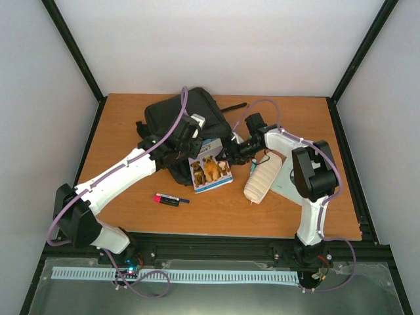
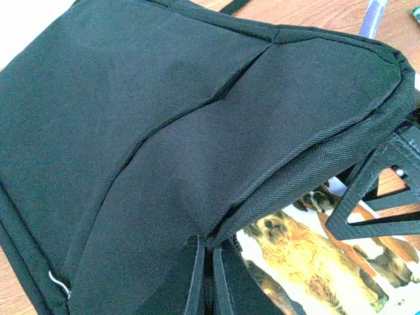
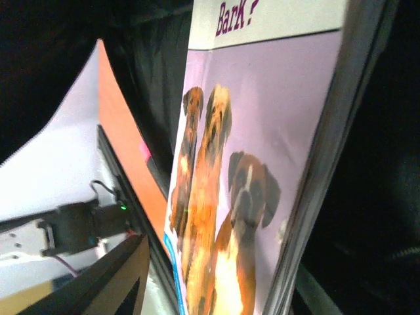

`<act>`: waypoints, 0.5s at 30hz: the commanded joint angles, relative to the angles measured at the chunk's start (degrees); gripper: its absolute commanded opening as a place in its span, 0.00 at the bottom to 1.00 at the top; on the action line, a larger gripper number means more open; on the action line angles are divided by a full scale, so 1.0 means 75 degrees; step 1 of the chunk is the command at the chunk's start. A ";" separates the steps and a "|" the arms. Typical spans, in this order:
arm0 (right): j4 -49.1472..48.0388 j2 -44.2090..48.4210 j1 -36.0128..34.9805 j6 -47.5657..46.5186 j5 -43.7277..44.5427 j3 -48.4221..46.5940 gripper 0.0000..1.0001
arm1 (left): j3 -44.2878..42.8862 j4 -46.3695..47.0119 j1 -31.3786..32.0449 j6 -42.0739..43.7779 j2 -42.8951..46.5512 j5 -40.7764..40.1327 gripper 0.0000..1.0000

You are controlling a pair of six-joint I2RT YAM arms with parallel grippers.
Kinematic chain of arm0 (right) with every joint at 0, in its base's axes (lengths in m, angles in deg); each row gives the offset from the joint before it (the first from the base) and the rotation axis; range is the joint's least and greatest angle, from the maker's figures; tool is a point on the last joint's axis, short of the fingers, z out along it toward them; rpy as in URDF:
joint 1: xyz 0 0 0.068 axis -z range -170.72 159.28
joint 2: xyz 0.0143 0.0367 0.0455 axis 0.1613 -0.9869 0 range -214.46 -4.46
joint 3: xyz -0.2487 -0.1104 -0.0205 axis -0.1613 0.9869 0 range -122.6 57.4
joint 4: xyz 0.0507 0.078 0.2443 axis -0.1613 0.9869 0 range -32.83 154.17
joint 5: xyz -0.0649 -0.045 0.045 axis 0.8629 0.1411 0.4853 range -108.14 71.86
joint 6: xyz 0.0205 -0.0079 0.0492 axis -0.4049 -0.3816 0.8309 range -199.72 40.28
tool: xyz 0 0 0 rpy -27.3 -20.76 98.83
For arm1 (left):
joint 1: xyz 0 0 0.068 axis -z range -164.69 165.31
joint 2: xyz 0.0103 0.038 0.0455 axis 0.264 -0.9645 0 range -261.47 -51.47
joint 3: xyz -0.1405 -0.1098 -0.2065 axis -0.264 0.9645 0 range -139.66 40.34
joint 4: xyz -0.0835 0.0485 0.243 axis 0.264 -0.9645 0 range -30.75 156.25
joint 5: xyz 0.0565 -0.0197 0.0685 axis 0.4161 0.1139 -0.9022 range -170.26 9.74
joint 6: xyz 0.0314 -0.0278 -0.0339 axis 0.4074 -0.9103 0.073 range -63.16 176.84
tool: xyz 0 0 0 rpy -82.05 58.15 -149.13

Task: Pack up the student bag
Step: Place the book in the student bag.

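Note:
The student bag point(image 1: 176, 118), a large black backpack, lies at the back centre of the table. It fills the left wrist view point(image 2: 164, 131). My left gripper point(image 1: 186, 139) is shut on a fold of the bag's opening edge point(image 2: 207, 246) and holds it up. A picture book with dogs on its cover point(image 1: 211, 169) sits tilted at the bag's mouth. It also shows in the left wrist view point(image 2: 308, 256) and the right wrist view point(image 3: 243, 197). My right gripper point(image 1: 233, 155) is open at the book's right edge, and one of its fingers point(image 3: 115, 279) shows beside the cover.
A cream ribbed pencil pouch point(image 1: 262, 178) lies right of the book, beside a white sheet point(image 1: 287, 178) under the right arm. A red and black marker point(image 1: 169, 199) lies on the wooden table point(image 1: 131, 118) near the front. Grey walls enclose the table.

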 commanded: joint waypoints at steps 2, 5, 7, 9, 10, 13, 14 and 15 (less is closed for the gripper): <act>0.0563 0.0709 -0.0040 -0.0906 0.1346 0.0087 0.61 | -0.0062 0.0663 0.0008 -0.0043 0.0495 -0.0064 0.01; 0.0635 0.1020 -0.0045 -0.1151 0.1699 0.0265 0.63 | 0.0009 0.0672 0.0005 -0.0015 0.0532 -0.0172 0.01; 0.0745 0.1228 -0.0046 -0.1363 0.1904 0.0342 0.63 | 0.0045 0.0677 0.0009 -0.0002 0.0559 -0.0208 0.01; 0.0841 0.1435 -0.0047 -0.1597 0.2030 0.0430 0.63 | 0.0062 0.0677 0.0002 -0.0001 0.0584 -0.0235 0.01; 0.0882 0.1544 -0.0049 -0.1729 0.2078 0.0492 0.63 | 0.0072 0.0679 0.0009 0.0003 0.0593 -0.0245 0.01; 0.0976 0.1927 -0.0057 -0.2148 0.2262 0.0761 0.60 | 0.0087 0.0667 0.0009 0.0027 0.0639 -0.0265 0.01; 0.1008 0.2047 -0.0063 -0.2312 0.2332 0.0857 0.59 | 0.0087 0.0660 0.0008 0.0042 0.0646 -0.0266 0.01; 0.1050 0.2157 -0.0083 -0.2490 0.2422 0.0953 0.57 | 0.0087 0.0653 0.0008 0.0058 0.0654 -0.0279 0.01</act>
